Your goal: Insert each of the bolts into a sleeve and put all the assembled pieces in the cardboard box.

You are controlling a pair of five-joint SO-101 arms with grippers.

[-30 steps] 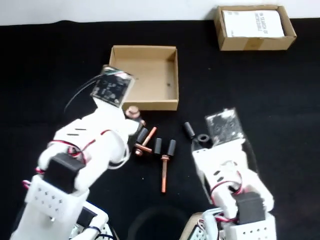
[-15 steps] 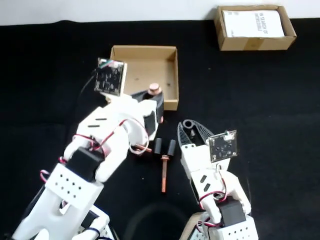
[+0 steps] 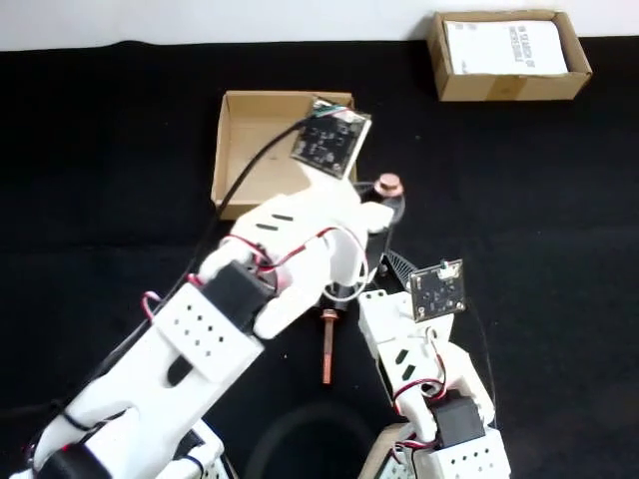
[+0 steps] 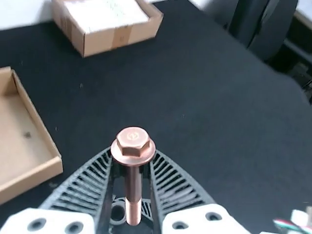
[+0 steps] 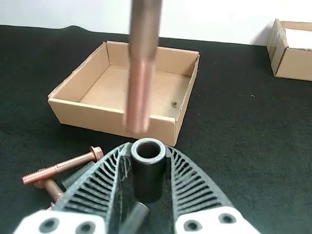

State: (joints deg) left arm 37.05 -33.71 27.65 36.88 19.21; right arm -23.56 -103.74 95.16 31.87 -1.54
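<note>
Beside the shallow brown cardboard box point(image 3: 245, 150), a copper hex-headed bolt point(image 4: 131, 146) hangs over a black cylindrical sleeve point(image 5: 147, 175).
Left gripper point(image 4: 132, 155) clamps the bolt's shaft upright between its ribbed fingers point(image 4: 92, 180), head above the tips. Right gripper point(image 5: 147, 148) squeezes the sleeve upright. The bolt's lower end sits just above the sleeve's open mouth, not inside it.

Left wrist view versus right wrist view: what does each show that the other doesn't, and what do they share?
Left wrist adds: the hex head of the bolt, with the left gripper shut on its shank. Right wrist adds: the black sleeve upright in the right gripper, near the shank's tip, plus loose bolts and spare sleeves on the table. Both: the held bolt, the cardboard box, the paper-filled box.
</note>
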